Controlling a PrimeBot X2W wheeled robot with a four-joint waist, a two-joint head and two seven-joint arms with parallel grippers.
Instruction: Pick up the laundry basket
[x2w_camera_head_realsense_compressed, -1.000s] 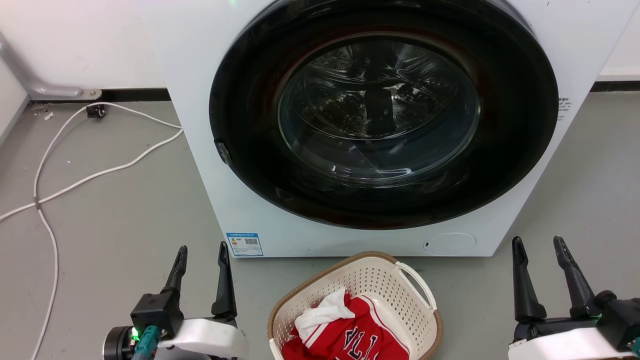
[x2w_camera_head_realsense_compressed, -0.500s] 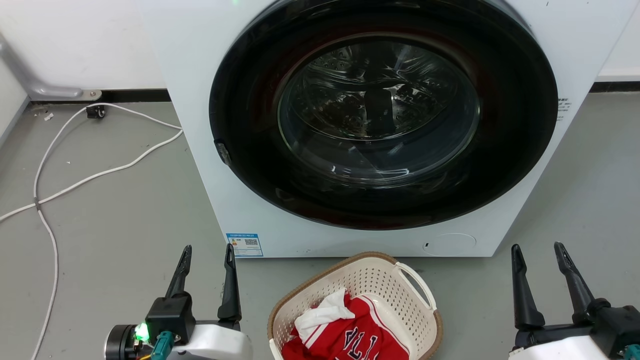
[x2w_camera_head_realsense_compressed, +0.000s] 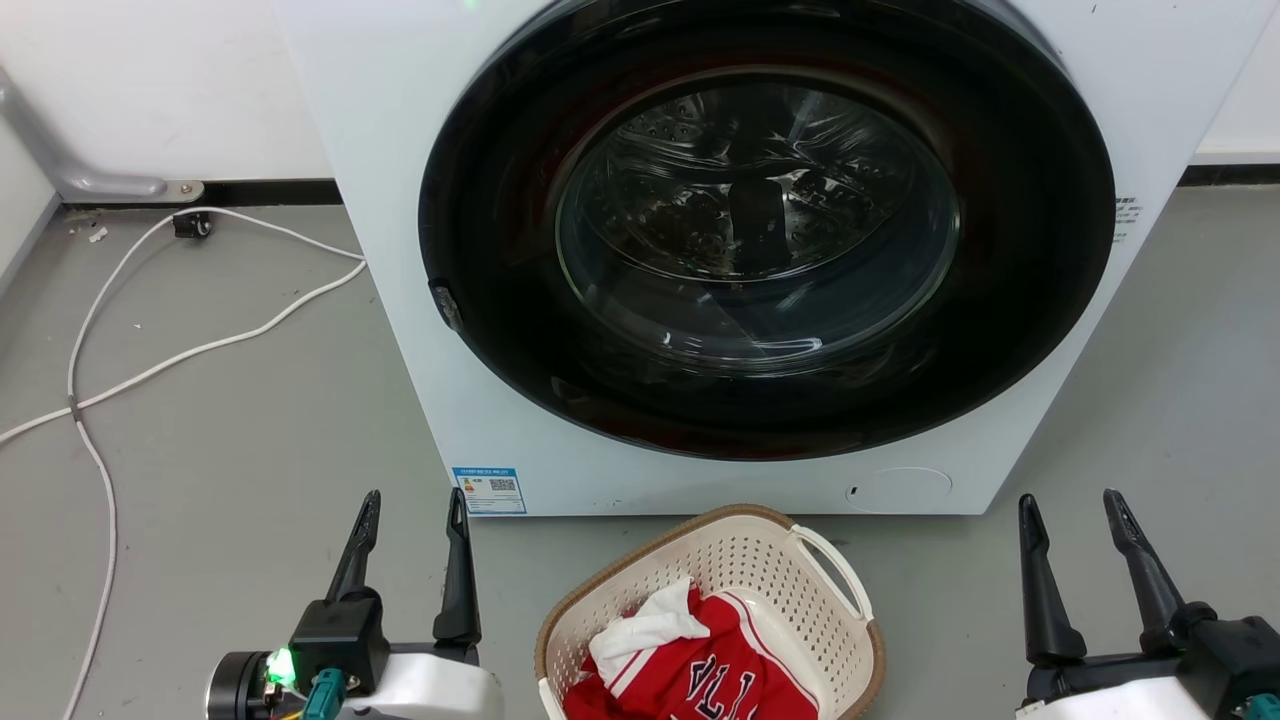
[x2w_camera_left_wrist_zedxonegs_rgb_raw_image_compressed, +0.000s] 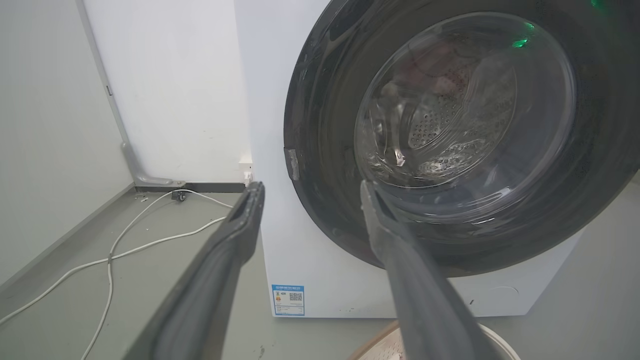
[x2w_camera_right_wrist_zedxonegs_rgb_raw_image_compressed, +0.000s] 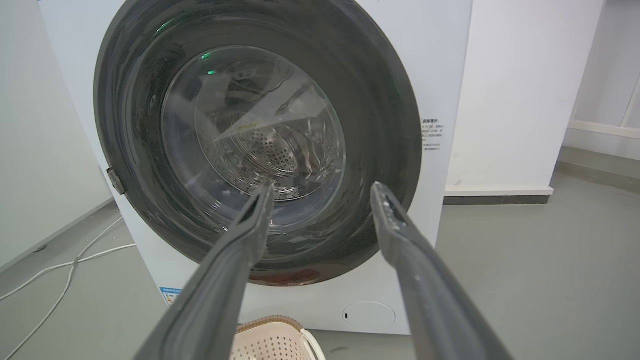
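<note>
left claw (x2w_camera_head_realsense_compressed: 414, 495), right claw (x2w_camera_head_realsense_compressed: 1069, 498) spread empty, fingers toward washing machine (x2w_camera_head_realsense_compressed: 380, 150), laundry basket (x2w_camera_head_realsense_compressed: 740, 560) between them.

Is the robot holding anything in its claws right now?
No, nothing. The left claw and right claw are both open and empty, neither touching the laundry basket.

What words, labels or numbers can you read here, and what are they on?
"LL", rest hidden: white letters on the red jersey in the laundry basket.
Blue sticker on the washing machine: QR code, print too small to read.
Small print at the machine's right edge: too blurred to read.
</note>
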